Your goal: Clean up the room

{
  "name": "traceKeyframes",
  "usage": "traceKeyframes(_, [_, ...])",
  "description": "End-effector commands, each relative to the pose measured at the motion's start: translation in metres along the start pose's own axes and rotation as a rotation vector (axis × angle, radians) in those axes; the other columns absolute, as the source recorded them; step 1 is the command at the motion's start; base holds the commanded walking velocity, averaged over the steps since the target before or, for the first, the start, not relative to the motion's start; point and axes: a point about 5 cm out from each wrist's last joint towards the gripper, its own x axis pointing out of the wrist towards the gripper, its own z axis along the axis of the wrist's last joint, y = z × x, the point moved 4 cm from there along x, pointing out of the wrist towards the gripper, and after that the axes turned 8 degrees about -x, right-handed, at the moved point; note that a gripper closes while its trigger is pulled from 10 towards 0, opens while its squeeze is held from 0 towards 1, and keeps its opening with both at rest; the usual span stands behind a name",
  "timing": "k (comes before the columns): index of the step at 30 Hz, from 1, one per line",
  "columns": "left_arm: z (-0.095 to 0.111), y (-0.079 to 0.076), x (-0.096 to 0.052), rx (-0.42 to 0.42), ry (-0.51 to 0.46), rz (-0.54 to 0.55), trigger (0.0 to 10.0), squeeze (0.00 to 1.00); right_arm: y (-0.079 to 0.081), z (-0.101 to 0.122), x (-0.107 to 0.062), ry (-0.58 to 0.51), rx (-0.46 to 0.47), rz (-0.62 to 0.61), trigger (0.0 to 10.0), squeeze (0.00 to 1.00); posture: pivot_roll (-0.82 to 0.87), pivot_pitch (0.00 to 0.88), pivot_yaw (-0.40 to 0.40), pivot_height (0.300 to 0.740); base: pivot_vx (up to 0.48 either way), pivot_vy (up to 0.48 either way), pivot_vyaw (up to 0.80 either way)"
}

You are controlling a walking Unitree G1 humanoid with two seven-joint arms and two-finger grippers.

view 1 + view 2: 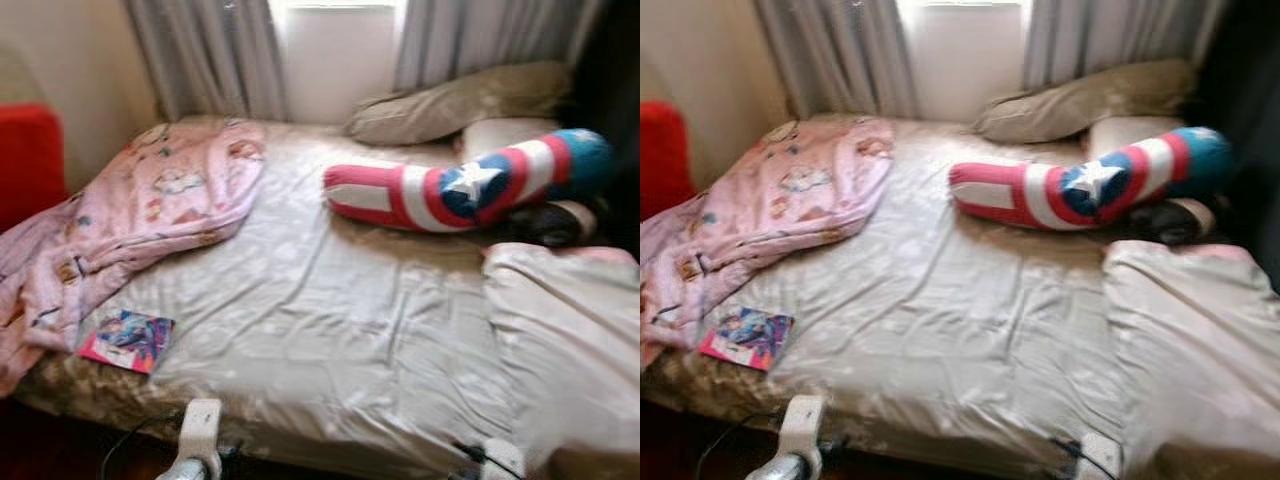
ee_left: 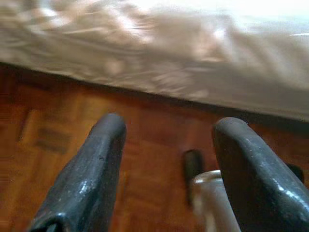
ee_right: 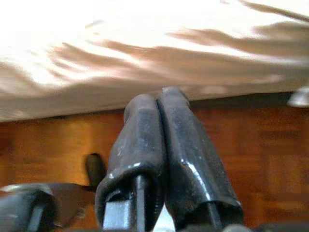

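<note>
Among the loose things on the rumpled beige bed (image 1: pixel 330 330) are a small colourful picture book (image 1: pixel 127 340) at lower left of the head view, its long axis slanting along the near edge, and a crumpled pink patterned blanket (image 1: pixel 150 215) just above it, upper left. The left gripper (image 2: pixel 169 164), fingers spread apart, hangs low over the wooden parquet floor (image 2: pixel 58 135) by the bed's edge. The right gripper (image 3: pixel 161 140), fingers pressed together and holding nothing, hangs likewise. By my judgement the book lies up and left, nearer the left arm.
</note>
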Motion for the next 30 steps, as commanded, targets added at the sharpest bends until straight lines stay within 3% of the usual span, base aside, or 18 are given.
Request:
traceKeyframes(1, [0.002,-0.006,0.001,-0.013,-0.001,-0.011,10.0,0.00,-0.014,-0.007,-0.003,0.022,-0.002,-0.033,10.0,0.00,0.02,0.000,0.023,0.740,0.000,0.480,0.00])
traceKeyframes(12, [0.001,-0.006,0.001,-0.023,0.004,-0.011,10.0,0.00,-0.005,0.000,0.000,0.010,-0.008,-0.029,10.0,0.00,0.02,0.000,0.021,0.740,0.000,0.480,0.00])
traceKeyframes(21, [0.000,-0.006,0.001,-0.034,0.007,-0.006,10.0,0.00,0.017,0.003,0.003,0.014,-0.021,-0.010,10.0,0.00,0.02,0.000,0.019,0.740,0.000,0.480,0.00])
traceKeyframes(30, [-0.001,-0.005,0.001,-0.043,0.009,-0.001,10.0,0.00,0.009,0.001,0.002,0.017,-0.028,-0.014,10.0,0.00,0.02,0.000,0.013,0.740,0.000,0.480,0.00])
